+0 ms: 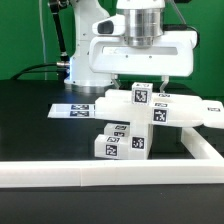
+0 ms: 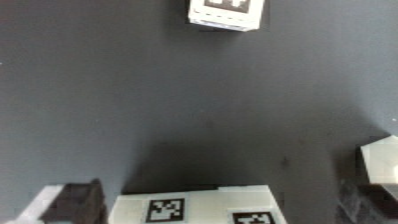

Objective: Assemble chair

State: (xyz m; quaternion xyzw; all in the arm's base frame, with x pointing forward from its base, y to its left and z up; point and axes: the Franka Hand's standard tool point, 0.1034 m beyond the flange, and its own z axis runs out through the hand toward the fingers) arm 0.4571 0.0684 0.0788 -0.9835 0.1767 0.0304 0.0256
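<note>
The claw (image 1: 148,82) is held wide open and empty above the stacked chair parts (image 1: 122,128), apparently so that one can be straddled.

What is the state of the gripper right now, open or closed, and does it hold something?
Gripper: open, holding nothing, just above the chair parts.

Green backdrop (image 1: 25,30) behind. Matte black table (image 1: 30,125), evenly lit. White L-shaped border rail (image 1: 100,178) along near edge, turning up the exterior view's right. Black cable (image 1: 40,68) lying at back.
</note>
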